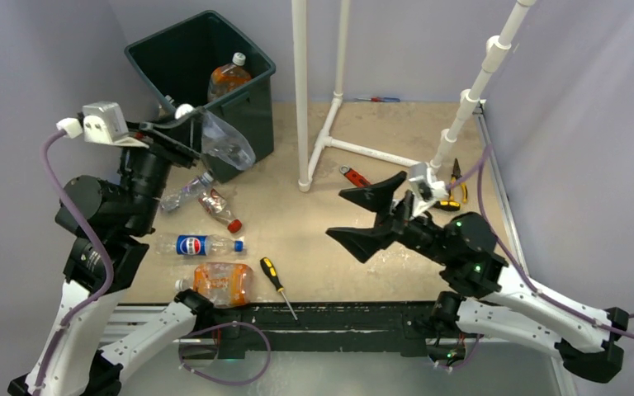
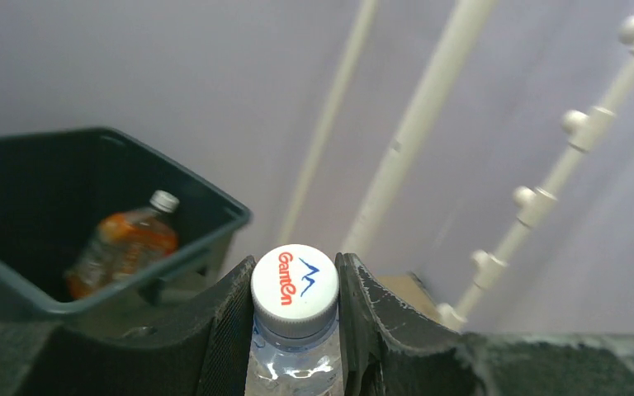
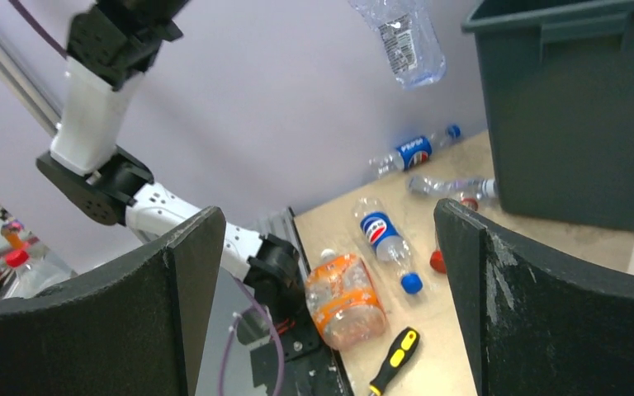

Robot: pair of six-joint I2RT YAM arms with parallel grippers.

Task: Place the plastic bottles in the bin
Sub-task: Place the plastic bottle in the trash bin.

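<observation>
While one orange bottle lies in the bin beyond its fingers, the left gripper pinches a clear bottle; the right gripper gapes empty, loose bottles ahead.

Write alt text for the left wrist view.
The left gripper is shut on the neck of a clear plastic bottle with a white cap. Behind it at left, a dark green square plastic bin holds an orange-labelled plastic bottle; white plastic pipes rise at right.
</observation>
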